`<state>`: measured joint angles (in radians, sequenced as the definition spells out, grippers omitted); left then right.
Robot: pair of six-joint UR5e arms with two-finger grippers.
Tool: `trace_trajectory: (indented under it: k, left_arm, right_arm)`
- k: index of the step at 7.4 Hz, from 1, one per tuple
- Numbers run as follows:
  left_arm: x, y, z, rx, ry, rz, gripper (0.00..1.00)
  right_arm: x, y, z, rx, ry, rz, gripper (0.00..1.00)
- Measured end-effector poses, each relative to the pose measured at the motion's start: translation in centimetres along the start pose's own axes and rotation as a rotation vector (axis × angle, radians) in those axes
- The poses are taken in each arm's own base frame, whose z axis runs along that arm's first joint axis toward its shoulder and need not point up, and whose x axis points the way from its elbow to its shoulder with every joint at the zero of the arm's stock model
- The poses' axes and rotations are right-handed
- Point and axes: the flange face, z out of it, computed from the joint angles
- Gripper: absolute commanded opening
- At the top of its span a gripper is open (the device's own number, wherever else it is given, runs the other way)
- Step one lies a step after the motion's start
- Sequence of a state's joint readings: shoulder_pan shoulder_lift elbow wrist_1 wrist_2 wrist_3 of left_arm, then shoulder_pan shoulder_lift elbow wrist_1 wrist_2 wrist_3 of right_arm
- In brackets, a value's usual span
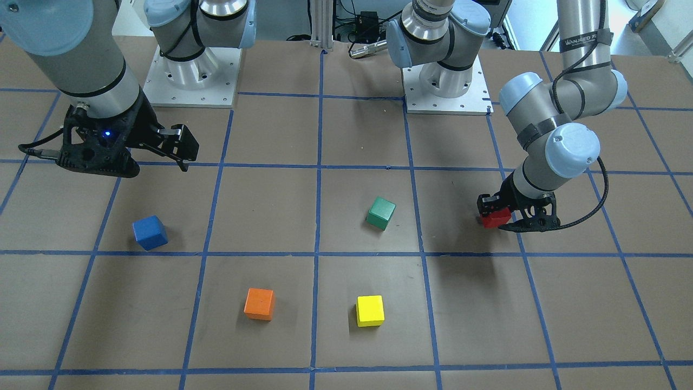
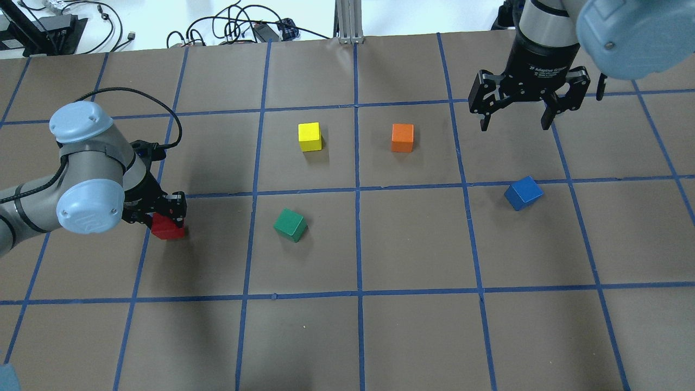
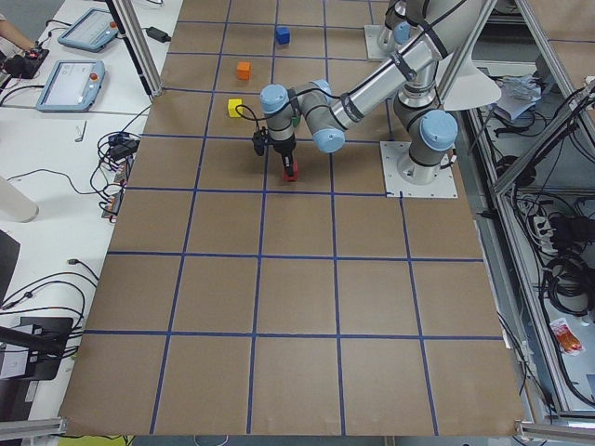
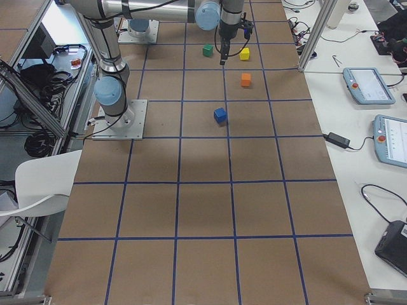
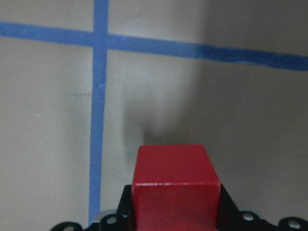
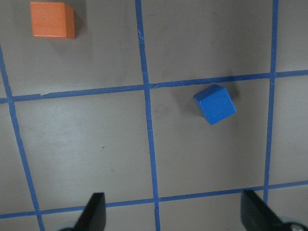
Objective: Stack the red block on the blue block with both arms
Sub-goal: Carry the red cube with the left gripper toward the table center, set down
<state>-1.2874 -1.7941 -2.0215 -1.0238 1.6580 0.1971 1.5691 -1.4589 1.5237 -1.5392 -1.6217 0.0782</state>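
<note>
My left gripper (image 2: 165,216) is shut on the red block (image 2: 168,228) low over the table's left side. The block fills the bottom of the left wrist view (image 5: 175,187) between the jaws. It also shows in the front view (image 1: 496,218). I cannot tell whether it touches the table. The blue block (image 2: 523,193) lies alone, turned at an angle, on the right side (image 1: 150,232). My right gripper (image 2: 514,126) is open and empty, raised high near the blue block. The right wrist view shows that block (image 6: 215,104) ahead of the open fingers.
A green cube (image 2: 290,225) lies right of the red block, between it and the blue one. A yellow cube (image 2: 309,136) and an orange cube (image 2: 402,137) lie farther out near the middle. Blue tape lines grid the brown table. The arm bases (image 1: 192,76) stand at the robot's edge.
</note>
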Motion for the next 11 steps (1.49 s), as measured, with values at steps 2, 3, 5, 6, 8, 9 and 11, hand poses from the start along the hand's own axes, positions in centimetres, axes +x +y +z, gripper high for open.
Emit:
trace_trajectory:
  k: [2, 3, 5, 6, 8, 9, 11]
  left_arm:
    - [7.1, -2.5, -7.1, -0.001, -0.013, 0.110, 0.07]
    - [11.6, -3.1, -9.8, 0.004, -0.008, 0.164, 0.07]
    - [20.8, -3.0, -10.4, 0.027, 0.033, 0.247, 0.10]
    - [24.8, -2.9, -9.6, 0.053, 0.071, 0.274, 0.12]
    - [31.2, -3.1, -8.2, 0.082, 0.110, 0.290, 0.11]
    - [33.7, -3.5, -7.0, 0.076, 0.111, 0.280, 0.12]
    - [37.4, -4.1, -4.2, 0.049, 0.097, 0.263, 0.24]
  right_arm:
    - [0.1, 0.0, 0.0, -0.001, 0.006, 0.001, 1.00]
    - [0.2, 0.0, 0.0, -0.001, 0.007, 0.002, 1.00]
    - [0.2, -0.1, 0.1, -0.001, 0.008, 0.002, 1.00]
    - [0.3, -0.1, 0.1, -0.002, 0.009, 0.002, 1.00]
    - [0.4, -0.1, 0.0, -0.001, 0.009, 0.004, 1.00]
    - [0.5, -0.1, 0.0, -0.002, 0.008, 0.004, 1.00]
    - [0.5, -0.1, 0.0, -0.004, 0.000, -0.001, 1.00]
